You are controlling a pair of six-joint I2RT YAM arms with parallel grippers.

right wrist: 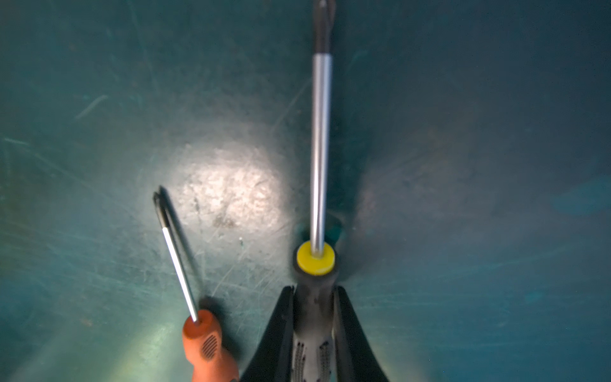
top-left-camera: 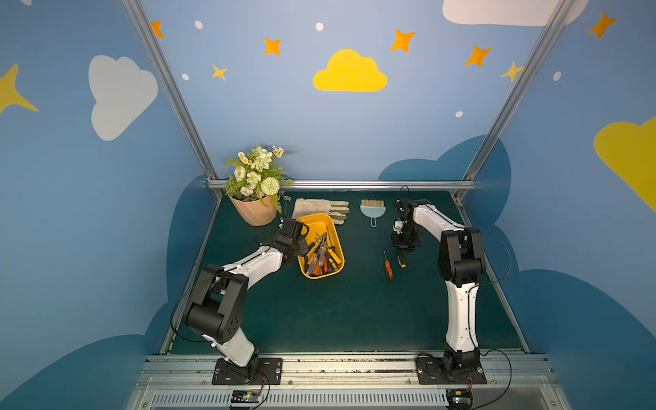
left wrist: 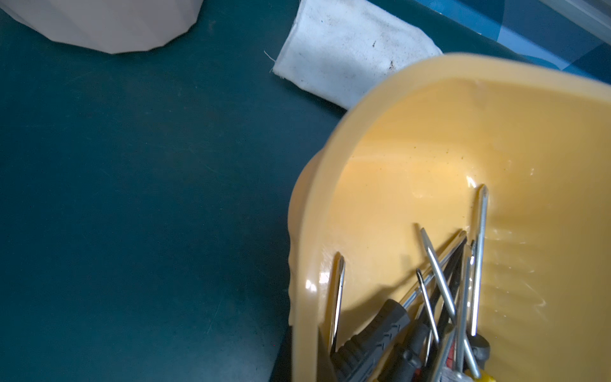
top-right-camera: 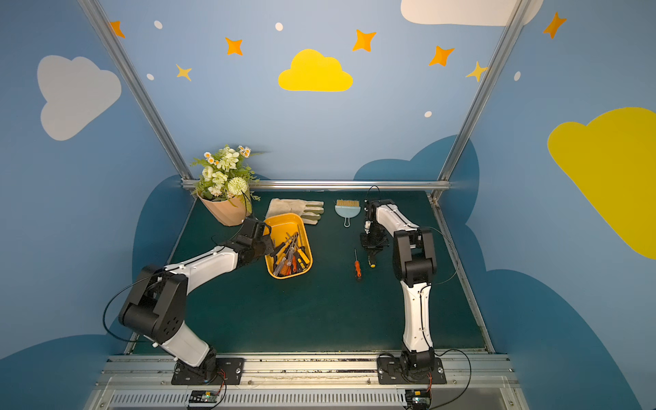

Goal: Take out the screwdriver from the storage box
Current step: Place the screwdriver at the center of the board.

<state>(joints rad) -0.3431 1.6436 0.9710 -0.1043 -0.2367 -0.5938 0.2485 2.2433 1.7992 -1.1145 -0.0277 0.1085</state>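
The yellow-orange storage box [top-left-camera: 318,220] [top-right-camera: 285,220] sits left of the mat's middle, with several screwdrivers [top-left-camera: 321,256] [left wrist: 439,297] piled at its near end. My left gripper [top-left-camera: 301,252] [top-right-camera: 270,249] is shut on the box's left wall; in the left wrist view the rim [left wrist: 396,76] runs down between dark fingers. My right gripper [top-left-camera: 402,252] [top-right-camera: 371,255] [right wrist: 313,291] is shut on the grey handle of a yellow-collared screwdriver [right wrist: 320,148] [top-left-camera: 402,263], low over the mat right of the box. An orange-handled screwdriver [top-left-camera: 388,268] [right wrist: 206,344] lies on the mat beside it.
A peach flower pot [top-left-camera: 253,212] [left wrist: 109,23] stands at the back left. A beige glove [top-left-camera: 319,207] [left wrist: 347,56] lies behind the box, touching its far end. A small blue brush [top-left-camera: 372,211] lies at the back, near the right arm.
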